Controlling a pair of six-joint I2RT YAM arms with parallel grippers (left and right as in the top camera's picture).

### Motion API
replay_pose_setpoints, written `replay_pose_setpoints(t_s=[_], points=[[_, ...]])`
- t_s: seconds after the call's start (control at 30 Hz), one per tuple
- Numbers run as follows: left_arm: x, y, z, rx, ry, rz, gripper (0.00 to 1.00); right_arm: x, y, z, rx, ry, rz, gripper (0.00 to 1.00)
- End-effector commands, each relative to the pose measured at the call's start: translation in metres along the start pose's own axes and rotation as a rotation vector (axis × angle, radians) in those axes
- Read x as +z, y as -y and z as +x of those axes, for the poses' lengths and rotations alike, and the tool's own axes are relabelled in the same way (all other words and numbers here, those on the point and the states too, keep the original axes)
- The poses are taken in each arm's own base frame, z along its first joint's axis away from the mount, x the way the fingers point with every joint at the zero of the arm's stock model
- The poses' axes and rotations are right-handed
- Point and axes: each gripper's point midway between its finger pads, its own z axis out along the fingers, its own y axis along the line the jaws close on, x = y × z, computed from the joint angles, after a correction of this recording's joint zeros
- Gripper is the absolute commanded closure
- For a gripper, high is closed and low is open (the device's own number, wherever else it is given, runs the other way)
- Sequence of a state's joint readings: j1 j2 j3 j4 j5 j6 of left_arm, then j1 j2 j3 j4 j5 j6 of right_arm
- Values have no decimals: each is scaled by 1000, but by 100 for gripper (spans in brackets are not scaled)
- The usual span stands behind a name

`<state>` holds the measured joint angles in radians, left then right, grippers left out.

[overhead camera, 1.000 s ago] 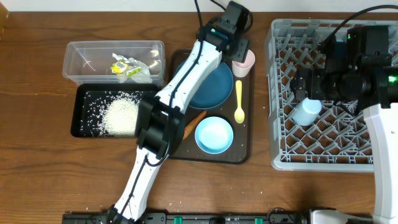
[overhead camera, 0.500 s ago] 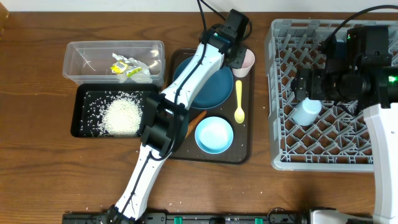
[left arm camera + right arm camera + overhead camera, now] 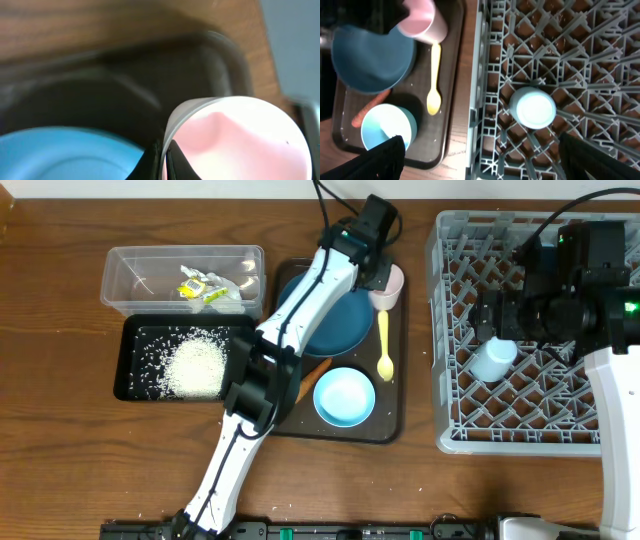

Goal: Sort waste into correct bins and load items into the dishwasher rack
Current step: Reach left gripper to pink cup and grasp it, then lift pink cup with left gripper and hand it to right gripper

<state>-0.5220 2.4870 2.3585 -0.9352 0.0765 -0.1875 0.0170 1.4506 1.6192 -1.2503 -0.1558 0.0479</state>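
Note:
My left gripper is shut on the rim of the pink cup at the back right of the brown serving tray. In the left wrist view the two fingers pinch the cup wall, one inside and one outside. My right gripper hangs open over the grey dishwasher rack, above the upturned light blue cup. On the serving tray lie the dark blue plate, the yellow spoon, the bowl and the carrot.
The clear tub at the back left holds crumpled paper and yellow scraps. In front of it the black tray holds a heap of rice. My left arm stretches over the plate and the carrot.
My left gripper has closed onto the pink cup's rim, and the cup has shifted slightly towards the plate. The right arm has not moved.

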Motion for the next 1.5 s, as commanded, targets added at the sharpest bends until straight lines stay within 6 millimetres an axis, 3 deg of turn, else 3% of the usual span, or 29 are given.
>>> replay_pose_setpoints(t_s=[0.0,0.23,0.4,0.5,0.57,0.7,0.83,0.93,1.2,1.33,1.47], points=[[-72,-20,-21,-61,71,25,94,-5,-1,-11,-4,45,-4,4],[-173,-44,-19,-173,77,277,94,-5,-21,-36,-29,137,-120,4],[-242,-29,-24,-161,125,652,94,-9,-38,-48,-68,189,-218,1],[-277,-17,-20,-123,126,897,94,-16,-60,-54,-132,227,-341,1],[-300,-11,-14,-80,133,1056,94,-27,-85,-56,-241,271,-489,1],[-329,-9,-5,-44,149,1227,94,-52,-116,-61,-354,359,-722,1],[-344,-7,0,-29,164,1318,94,-73,-135,-64,-447,449,-920,1],[-344,-6,1,-18,170,1317,94,-78,-142,-64,-467,471,-999,2],[-335,-5,1,13,179,1266,94,-88,-159,-58,-522,482,-1084,10],[-333,6,4,37,163,1266,94,-94,-179,-56,-575,500,-1120,11],[-332,22,6,81,156,1282,94,-89,-193,-59,-575,507,-1079,11]])
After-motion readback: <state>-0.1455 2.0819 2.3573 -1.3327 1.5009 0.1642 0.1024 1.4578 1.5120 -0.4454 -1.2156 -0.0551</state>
